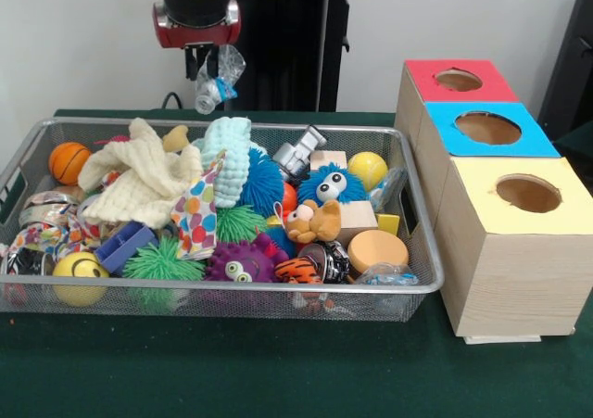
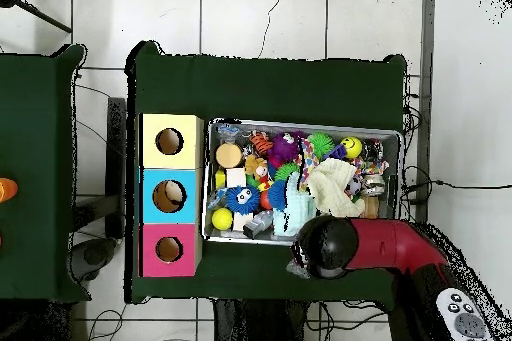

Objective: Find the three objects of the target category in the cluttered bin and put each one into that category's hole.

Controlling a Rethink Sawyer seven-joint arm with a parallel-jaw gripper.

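Observation:
The cluttered bin [image 1: 232, 289] of silver wire mesh sits on the green table, full of toys, balls and cloths. In the overhead view the bin [image 2: 398, 162] lies right of the boxes. My gripper [image 1: 211, 73] hangs above the bin's far edge, shut on a crumpled clear plastic piece [image 1: 222, 82] with a blue bit in it. In the overhead view the arm's red and black head [image 2: 325, 247] hides the gripper. Three wooden boxes stand beside the bin, each with a round hole: red top [image 1: 422, 77], blue top [image 1: 445, 121], yellow top [image 1: 482, 205].
The bin holds an orange basketball [image 1: 68, 161], a cream knitted cloth [image 1: 139, 182], a blue furry toy with eyes [image 1: 331, 185], yellow balls [image 1: 368, 169], a brown bear toy [image 1: 315, 221], spiky green and purple balls, and several more. A second green table [image 2: 35, 172] stands left in the overhead view.

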